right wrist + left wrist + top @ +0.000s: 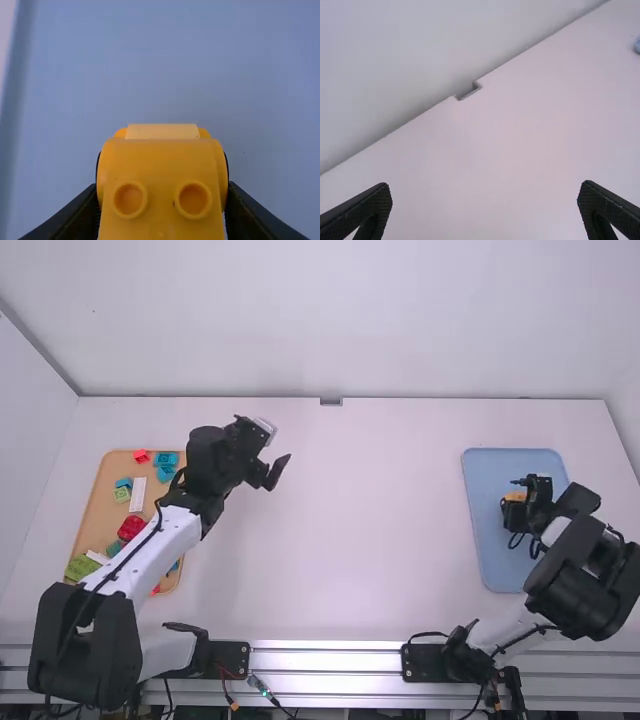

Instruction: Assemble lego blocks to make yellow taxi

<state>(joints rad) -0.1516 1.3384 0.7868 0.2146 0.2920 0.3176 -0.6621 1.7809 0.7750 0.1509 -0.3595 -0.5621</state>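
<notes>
High view: you are working with the left gripper (276, 442) hanging over the white table (380, 510), just beside the tan tray; its fingers are standing wide apart with nothing between them, and the left wrist view is agreeing.

You are keeping the right gripper (516, 492) over the blue tray (500, 466), fingers pinching the yellow-orange block piece (162, 167) from both sides. Right wrist view: the piece is facing you with two round, hollow studs, and a paler block is sitting behind its rounded edge. Whether the piece is touching the tray, you cannot tell.

The tan tray (104, 516) is lying on the left side, partly covered by the left arm (160, 550). On it you are seeing a red block (142, 455), two light-blue blocks near each other, a green block (122, 494), a long white block (138, 494), a dark red block (131, 528) and a lime-green block (80, 567). A small notch (331, 401) is showing at the table's far edge.
</notes>
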